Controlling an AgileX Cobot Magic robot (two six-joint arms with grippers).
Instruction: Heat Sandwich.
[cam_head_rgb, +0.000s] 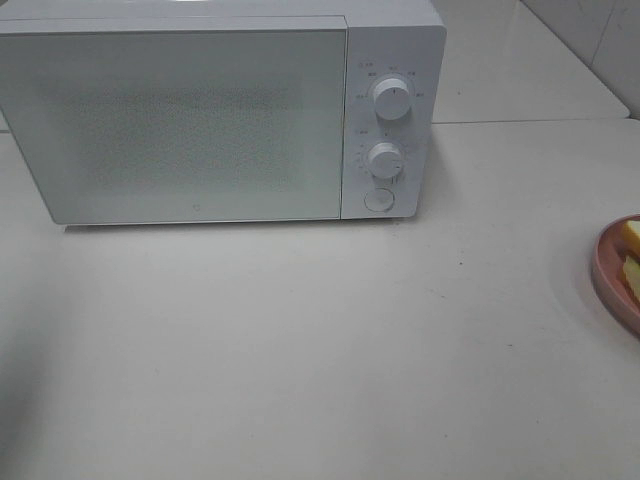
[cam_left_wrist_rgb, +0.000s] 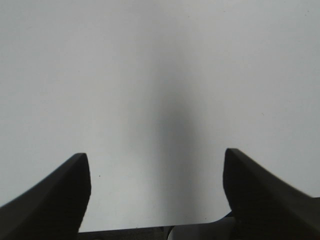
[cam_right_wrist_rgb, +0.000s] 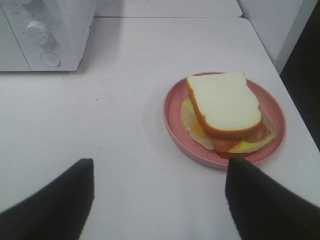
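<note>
Left tool (cam_left_wrist_rgb: 156, 172) spread apart over bare white surface (cam_left_wrist_rgb: 150, 75), holding nothing. Microwave (cam_head_rgb: 190, 120) closed at rear left. Right tool (cam_right_wrist_rgb: 157, 192) likewise spread, empty, near sandwich (cam_right_wrist_rgb: 225, 107) on pink plate (cam_right_wrist_rgb: 172, 117) at far right.

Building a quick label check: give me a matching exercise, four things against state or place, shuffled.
Things:
1. microwave door
2. sandwich
3. pink plate
4. right gripper

States or places:
A. jaws apart, nothing between them
B. closed
C. on the plate, white bread on top
D. on the counter, at the right edge of the high view

Pairs: 1-B, 2-C, 3-D, 4-A
</note>
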